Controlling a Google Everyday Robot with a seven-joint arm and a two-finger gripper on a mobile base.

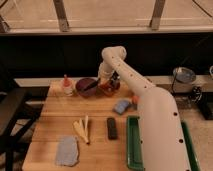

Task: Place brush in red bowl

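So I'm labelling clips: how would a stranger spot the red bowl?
On the wooden table, look along the far edge under the tool. The red bowl is glossy orange-red, right of the dark purple bowl.

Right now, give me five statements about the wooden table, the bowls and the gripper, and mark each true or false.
1. The gripper is over the far end of the wooden table, at the small glossy orange-red bowl. True.
2. The dark purple bowl sits to the right of the red bowl in the camera view. False: it sits to its left.
3. The wide black rectangular block lies inside the green tray. False: it lies on the table, left of the tray.
4. The pale cream utensils lie on the table, left of the black block. True.
5. The slim dark brush lies by the grey cloth. False: it is up at the bowls.
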